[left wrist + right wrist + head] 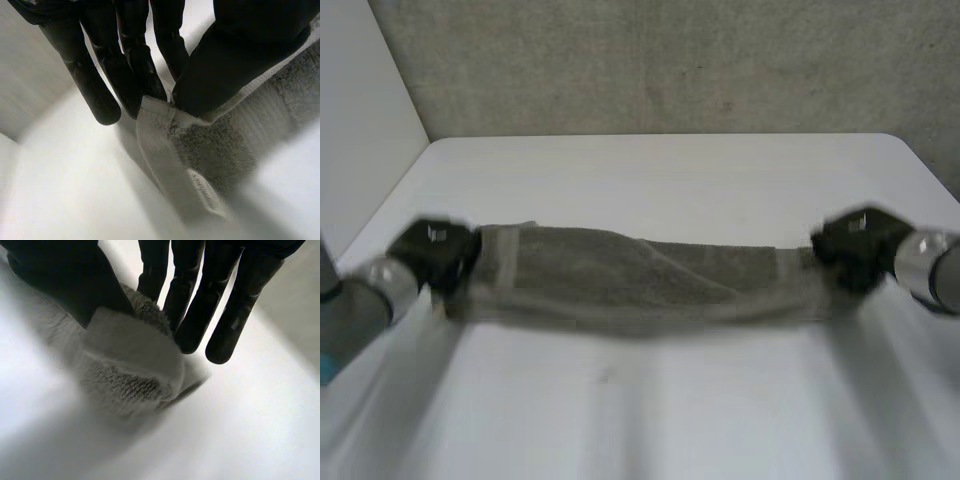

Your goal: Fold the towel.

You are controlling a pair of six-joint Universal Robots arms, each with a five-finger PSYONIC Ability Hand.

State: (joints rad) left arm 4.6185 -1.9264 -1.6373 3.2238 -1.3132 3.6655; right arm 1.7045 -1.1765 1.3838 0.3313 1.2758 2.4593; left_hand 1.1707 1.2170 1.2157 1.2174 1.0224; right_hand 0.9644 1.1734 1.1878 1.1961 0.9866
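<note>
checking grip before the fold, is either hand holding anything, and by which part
Both hold the towel: the left hand pinches one end of it, the right hand pinches the opposite end.

No legible text, even on the towel (225, 145) tag (202, 189).

Towel (630, 275) between left hand (435, 250) and right hand (860, 245)
</note>
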